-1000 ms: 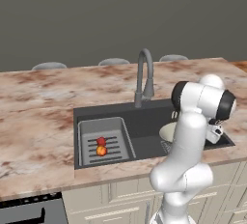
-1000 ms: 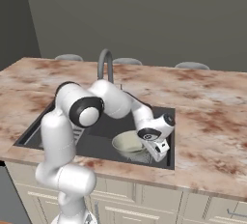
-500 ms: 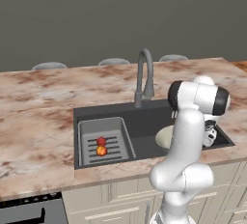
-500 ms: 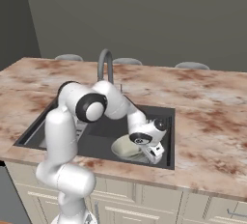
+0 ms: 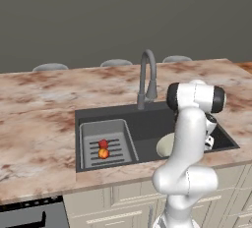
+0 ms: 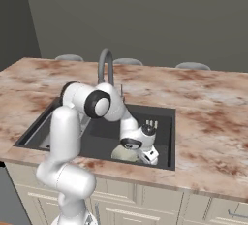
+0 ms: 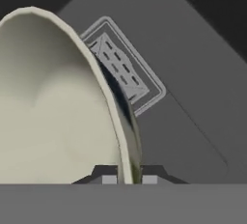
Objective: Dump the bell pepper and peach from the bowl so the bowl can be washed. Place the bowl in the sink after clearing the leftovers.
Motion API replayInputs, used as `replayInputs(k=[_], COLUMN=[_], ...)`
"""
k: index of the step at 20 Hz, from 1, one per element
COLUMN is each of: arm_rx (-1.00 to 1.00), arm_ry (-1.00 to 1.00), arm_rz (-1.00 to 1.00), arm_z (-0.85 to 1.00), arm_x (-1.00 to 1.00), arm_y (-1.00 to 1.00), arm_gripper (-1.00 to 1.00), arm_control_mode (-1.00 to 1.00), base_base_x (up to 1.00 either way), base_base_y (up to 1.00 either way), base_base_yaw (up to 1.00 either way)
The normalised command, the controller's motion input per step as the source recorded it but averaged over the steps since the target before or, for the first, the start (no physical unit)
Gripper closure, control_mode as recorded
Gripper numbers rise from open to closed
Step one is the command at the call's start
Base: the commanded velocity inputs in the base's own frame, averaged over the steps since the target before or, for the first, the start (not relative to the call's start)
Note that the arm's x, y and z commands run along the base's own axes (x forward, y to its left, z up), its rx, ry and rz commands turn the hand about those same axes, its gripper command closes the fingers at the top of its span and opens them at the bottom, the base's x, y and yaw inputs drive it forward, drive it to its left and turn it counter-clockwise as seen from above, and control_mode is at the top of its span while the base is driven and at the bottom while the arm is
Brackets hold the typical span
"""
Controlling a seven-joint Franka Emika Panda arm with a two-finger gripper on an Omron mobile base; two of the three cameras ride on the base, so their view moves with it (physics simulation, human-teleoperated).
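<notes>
Bowl (image 7: 53, 112) looks plain, smooth and pale cream with a thin rim, and we've got it down inside the dark sink (image 5: 147, 124), our gripper (image 7: 129, 178) pinched tight on its wall. We can see the red bell pepper (image 5: 103, 144) and orange peach (image 5: 103, 153) touching on the ribbed tray (image 5: 88, 138).

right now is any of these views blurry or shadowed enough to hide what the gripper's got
Hand view: soft and low in detail, yet the bowl rim clearly sits between the gripper tips, over the square drain. Left base view: evenly lit, but the arm covers most of the bowl. Right base view: the sink interior is dark and flat, and the bowl shows just as a pale patch below the hand.
</notes>
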Motion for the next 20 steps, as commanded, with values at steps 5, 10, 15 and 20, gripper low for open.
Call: replayInputs(k=[5,10,15,20], arm_rx=[-0.01,-0.02,-0.07,-0.05], arm_ry=[0.05,0.0,-0.03,-0.13], arm_rz=[0.0,-0.03,-0.02,0.0], arm_z=[0.01,0.68,1.0,1.0], arm_x=[0.07,0.0,0.0,0.0], arm_y=[0.02,0.0,0.0,0.0], arm_gripper=[-1.0,-1.0,-1.0,-1.0], arm_control_mode=[-1.0,-1.0,-1.0,-1.0], base_base_x=[0.0,0.0,0.0,0.0], base_base_y=[0.0,0.0,0.0,0.0], base_base_yaw=[0.0,0.0,0.0,0.0])
